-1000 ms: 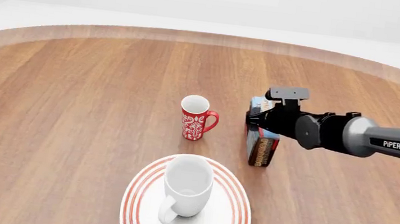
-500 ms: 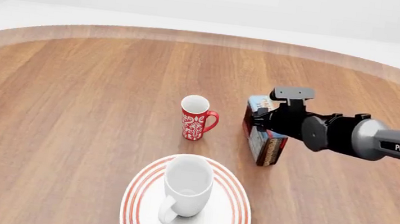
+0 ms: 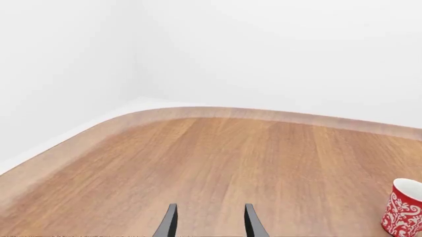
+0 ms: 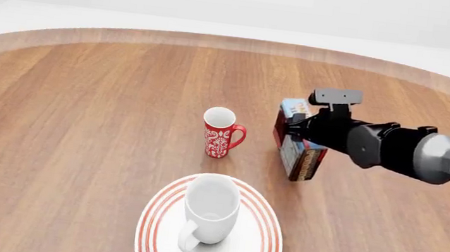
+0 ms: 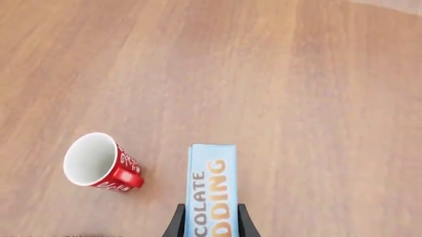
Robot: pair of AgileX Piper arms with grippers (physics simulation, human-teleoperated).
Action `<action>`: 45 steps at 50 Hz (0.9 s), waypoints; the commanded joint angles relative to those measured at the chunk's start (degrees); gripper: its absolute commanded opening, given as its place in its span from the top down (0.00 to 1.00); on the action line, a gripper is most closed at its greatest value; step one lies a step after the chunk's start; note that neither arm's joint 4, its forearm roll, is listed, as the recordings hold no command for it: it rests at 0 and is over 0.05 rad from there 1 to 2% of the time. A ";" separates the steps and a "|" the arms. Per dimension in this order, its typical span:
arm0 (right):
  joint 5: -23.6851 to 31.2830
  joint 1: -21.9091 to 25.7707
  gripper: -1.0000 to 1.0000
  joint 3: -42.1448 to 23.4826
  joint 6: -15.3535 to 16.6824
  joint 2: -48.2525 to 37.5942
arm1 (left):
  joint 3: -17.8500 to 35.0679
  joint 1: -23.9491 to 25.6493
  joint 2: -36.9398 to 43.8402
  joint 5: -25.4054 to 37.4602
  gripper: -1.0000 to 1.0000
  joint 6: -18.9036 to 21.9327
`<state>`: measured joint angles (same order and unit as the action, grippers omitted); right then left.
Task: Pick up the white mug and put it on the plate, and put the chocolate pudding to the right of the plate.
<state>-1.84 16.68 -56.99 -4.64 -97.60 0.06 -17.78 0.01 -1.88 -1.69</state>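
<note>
With the white mug (image 4: 210, 211) on the plate (image 4: 262, 248), half is done. My right gripper (image 4: 296, 129) grasps the chocolate pudding (image 4: 300, 153), not yet placed right of the plate.

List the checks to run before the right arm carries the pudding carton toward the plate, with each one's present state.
1. White mug on the plate: ok, upright, handle toward the camera.
2. Right hand shut on the chocolate pudding: ok, fingers on both sides.
3. Carton lifted off the table: cannot tell; it is tilted.
4. Table right of the plate free: ok.
5. Red mug apart from the carton: ok.
6. Left hand out of the way: ok, open, at the table's near left.
</note>
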 commanded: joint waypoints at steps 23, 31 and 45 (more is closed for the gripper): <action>3.49 0.84 1.00 4.58 -3.21 11.43 | 0.01 0.25 0.00 0.27 0.00 0.22; 4.11 1.02 1.00 5.75 -3.52 13.78 | 0.01 0.35 0.00 0.23 0.00 0.20; 3.70 -0.24 1.00 8.95 -2.87 17.03 | 0.00 0.66 0.00 0.29 0.00 0.09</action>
<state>1.76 16.97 -49.98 -6.69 -83.23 0.07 -17.32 0.02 -1.61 -1.55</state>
